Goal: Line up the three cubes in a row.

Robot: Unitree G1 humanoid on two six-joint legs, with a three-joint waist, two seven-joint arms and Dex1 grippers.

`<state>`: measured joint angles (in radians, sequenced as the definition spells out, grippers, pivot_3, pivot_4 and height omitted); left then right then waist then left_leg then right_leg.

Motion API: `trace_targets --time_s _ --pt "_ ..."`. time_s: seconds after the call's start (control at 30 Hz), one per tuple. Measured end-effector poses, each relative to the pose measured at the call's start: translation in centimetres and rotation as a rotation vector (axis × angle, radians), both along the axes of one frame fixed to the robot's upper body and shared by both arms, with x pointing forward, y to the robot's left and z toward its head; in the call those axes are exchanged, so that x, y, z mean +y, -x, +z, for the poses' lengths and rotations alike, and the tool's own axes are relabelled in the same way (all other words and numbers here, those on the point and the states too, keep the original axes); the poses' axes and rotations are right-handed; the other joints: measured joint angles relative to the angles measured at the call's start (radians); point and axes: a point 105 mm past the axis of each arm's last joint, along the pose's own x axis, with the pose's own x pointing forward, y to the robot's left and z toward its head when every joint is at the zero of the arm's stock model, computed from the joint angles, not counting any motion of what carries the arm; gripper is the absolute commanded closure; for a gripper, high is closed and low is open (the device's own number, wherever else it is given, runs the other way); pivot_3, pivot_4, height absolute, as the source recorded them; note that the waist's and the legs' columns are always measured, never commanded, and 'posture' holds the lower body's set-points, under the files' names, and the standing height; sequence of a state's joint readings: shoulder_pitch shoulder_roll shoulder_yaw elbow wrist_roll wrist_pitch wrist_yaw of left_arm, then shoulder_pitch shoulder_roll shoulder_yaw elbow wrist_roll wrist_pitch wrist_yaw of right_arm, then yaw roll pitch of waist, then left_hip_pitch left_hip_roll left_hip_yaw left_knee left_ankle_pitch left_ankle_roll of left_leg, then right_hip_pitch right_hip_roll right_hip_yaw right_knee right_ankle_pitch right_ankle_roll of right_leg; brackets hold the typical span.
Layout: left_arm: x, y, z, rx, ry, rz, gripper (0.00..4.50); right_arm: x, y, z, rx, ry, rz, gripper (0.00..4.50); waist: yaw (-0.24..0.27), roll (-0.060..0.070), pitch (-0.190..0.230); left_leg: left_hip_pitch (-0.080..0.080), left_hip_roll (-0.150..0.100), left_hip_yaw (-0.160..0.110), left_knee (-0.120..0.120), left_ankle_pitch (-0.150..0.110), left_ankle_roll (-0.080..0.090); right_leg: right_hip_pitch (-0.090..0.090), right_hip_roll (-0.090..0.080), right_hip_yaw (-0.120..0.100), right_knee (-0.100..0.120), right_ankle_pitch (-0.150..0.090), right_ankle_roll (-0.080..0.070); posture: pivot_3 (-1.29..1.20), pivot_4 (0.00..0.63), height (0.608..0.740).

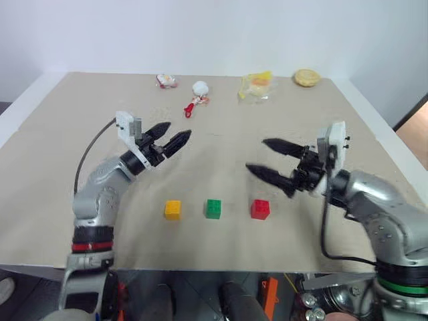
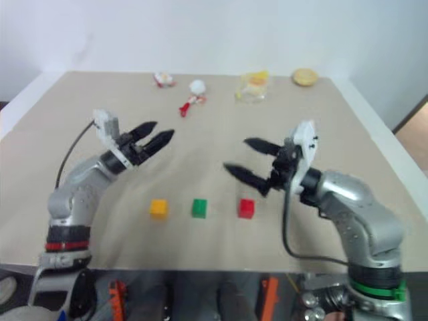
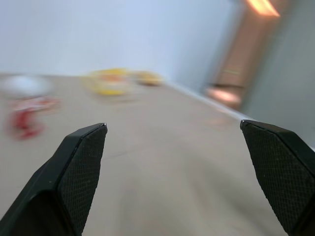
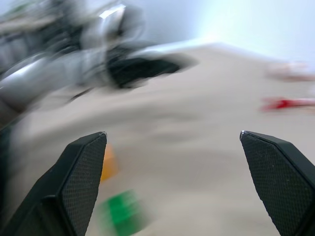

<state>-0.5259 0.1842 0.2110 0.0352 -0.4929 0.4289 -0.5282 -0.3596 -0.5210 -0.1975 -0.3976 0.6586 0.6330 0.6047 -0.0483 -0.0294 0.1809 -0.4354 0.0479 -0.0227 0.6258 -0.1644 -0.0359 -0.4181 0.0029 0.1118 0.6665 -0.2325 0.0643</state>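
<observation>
Three studded cubes stand side by side near the table's front edge: a yellow-orange cube [image 1: 172, 209] on the left, a green cube [image 1: 213, 208] in the middle and a red cube [image 1: 260, 209] on the right, with small gaps between them. My left gripper [image 1: 171, 136] hovers open above the table, behind and left of the yellow-orange cube, holding nothing. My right gripper [image 1: 265, 156] is open too, raised just behind and right of the red cube, its fingers pointing left. The green cube [image 4: 122, 211] and yellow-orange cube [image 4: 108, 162] also show in the right wrist view.
Along the table's far side lie a white ball-shaped toy with a red piece [image 1: 198, 93], a crumpled yellow wrapper [image 1: 257, 85], a small red-and-white item [image 1: 166, 81] and a round tan object [image 1: 307, 77]. The beige table [image 1: 221, 167] ends just in front of the cubes.
</observation>
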Motion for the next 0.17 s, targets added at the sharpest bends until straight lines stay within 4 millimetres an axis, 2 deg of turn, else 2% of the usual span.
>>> trace_targets --time_s 0.03,0.1,0.17 --pt "0.7 -0.4 -1.4 0.056 0.029 0.118 0.01 -0.8 -1.2 -0.5 -0.005 -0.039 -0.115 0.00 0.001 0.000 0.000 -0.001 0.000 -0.001 0.000 0.001 0.000 0.000 0.000 0.000 0.000 0.001 0.001 0.00 0.150 0.740" --pt "2.2 -0.6 -3.4 0.134 0.047 0.277 0.01 -2.0 -2.4 -1.6 -0.002 -0.086 -0.261 0.00 0.002 0.000 0.000 -0.002 0.000 0.000 0.000 0.002 -0.001 -0.001 0.000 0.000 0.000 0.002 0.001 0.00 0.150 0.740" --pt "3.7 -0.7 -4.6 0.164 0.022 0.405 0.01 -3.5 -3.5 -3.3 0.017 -0.116 -0.407 0.00 0.001 0.000 0.000 -0.001 -0.001 0.000 0.000 0.002 -0.001 -0.001 0.000 0.000 0.000 0.002 0.001 0.00 0.150 0.740"
